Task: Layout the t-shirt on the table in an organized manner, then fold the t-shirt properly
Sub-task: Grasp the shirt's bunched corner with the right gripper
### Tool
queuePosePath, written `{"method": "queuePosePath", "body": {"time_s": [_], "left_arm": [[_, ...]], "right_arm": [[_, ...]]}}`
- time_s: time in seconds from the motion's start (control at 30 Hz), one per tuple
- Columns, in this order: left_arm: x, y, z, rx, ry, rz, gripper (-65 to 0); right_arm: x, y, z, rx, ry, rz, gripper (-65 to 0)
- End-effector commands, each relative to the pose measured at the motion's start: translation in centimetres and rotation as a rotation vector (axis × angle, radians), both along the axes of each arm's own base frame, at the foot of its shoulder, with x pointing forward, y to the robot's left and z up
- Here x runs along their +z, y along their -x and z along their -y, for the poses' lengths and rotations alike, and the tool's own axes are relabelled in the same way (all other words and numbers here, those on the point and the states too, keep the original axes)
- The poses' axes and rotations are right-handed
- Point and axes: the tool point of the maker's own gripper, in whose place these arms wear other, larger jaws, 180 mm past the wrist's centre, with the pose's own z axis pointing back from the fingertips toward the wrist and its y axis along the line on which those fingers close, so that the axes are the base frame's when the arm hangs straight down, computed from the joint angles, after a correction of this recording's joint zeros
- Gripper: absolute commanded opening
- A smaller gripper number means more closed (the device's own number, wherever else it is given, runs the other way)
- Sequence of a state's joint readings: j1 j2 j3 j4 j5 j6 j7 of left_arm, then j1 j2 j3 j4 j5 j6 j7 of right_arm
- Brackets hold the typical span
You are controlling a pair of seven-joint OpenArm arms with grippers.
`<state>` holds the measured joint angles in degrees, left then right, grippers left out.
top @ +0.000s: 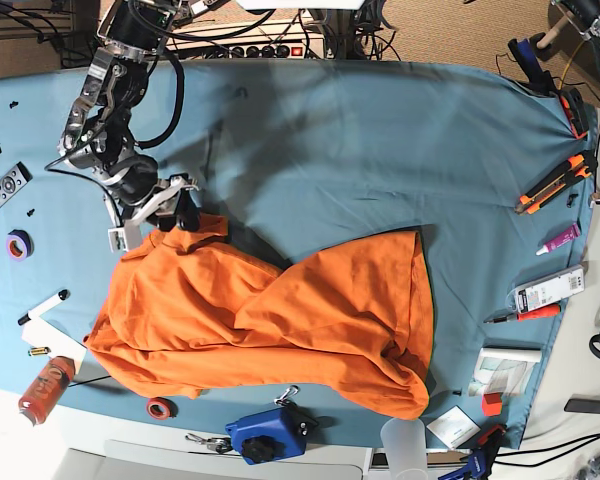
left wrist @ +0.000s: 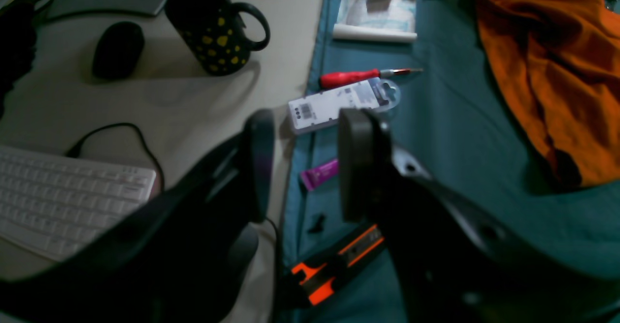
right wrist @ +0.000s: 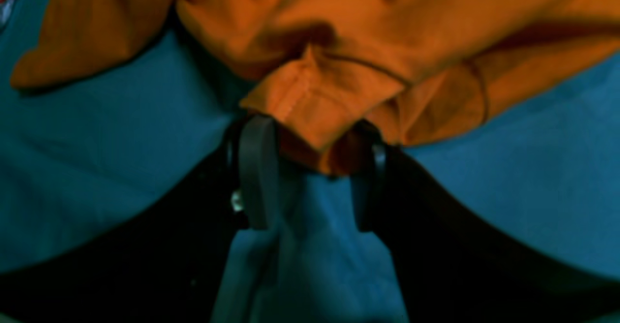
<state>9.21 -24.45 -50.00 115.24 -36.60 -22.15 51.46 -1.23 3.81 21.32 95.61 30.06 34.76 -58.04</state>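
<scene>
The laying-out step is in hand: a hem corner of the t-shirt (right wrist: 315, 105) is about to be grasped by the right claw (right wrist: 310, 177), the left claw (left wrist: 302, 163) hangs released, and the cloth must next be drawn flat over the tabletop (top: 330, 150).

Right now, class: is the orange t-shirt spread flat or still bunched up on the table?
Bunched. The t-shirt lies crumpled in overlapping folds on the table, one edge tucked between the right gripper jaws.
</scene>
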Motion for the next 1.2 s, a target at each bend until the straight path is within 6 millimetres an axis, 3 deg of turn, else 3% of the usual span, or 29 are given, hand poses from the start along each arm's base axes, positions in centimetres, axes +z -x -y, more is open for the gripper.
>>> {"method": "queuePosePath", "body": {"time_s": [0.0, 0.17, 0.37, 0.57, 0.7, 0.9, 0.97, 1.07, 1.17], "left_arm": [[1.6, -0.3, 0.0, -0.015, -0.02, 0.049, -44.1], [1.6, -0.3, 0.1, -0.016, -0.018, 0.049, -44.1], [1.6, -0.3, 0.1, -0.016, -0.018, 0.05, -44.1], [1.6, -0.3, 0.1, -0.016, -0.018, 0.05, -44.1], [1.6, -0.3, 0.1, -0.016, -0.018, 0.05, -44.1], [1.6, -0.3, 0.1, -0.016, -0.017, 0.05, -44.1], [1.6, -0.3, 0.1, -0.019, -0.013, 0.051, -44.1], [1.2, -0.2, 1.4, -0.071, 0.05, 0.041, -44.1], [-0.1, 0.2, 4.1, -0.186, 0.085, 0.01, -44.0]], "right_arm": [[2.3, -1.4, 0.1, 0.001, -0.01, 0.086, -41.0], [3.3, -2.8, 0.7, -0.017, 0.021, 0.114, -41.1], [3.1, -3.0, 1.5, -0.035, 0.078, 0.095, -65.0], [2.9, -2.9, 2.4, -0.045, 0.143, 0.082, -65.0], [6.4, -3.4, 2.9, -0.043, 0.201, 0.182, -65.0], [16.0, -3.8, 4.5, -0.056, 0.379, 0.425, -65.0], [18.3, -3.4, 5.5, -0.087, 0.423, 0.471, -65.0], [18.7, -2.9, 6.9, -0.124, 0.447, 0.463, -65.0], [16.9, -2.7, 7.7, -0.136, 0.438, 0.393, -65.0]]}}
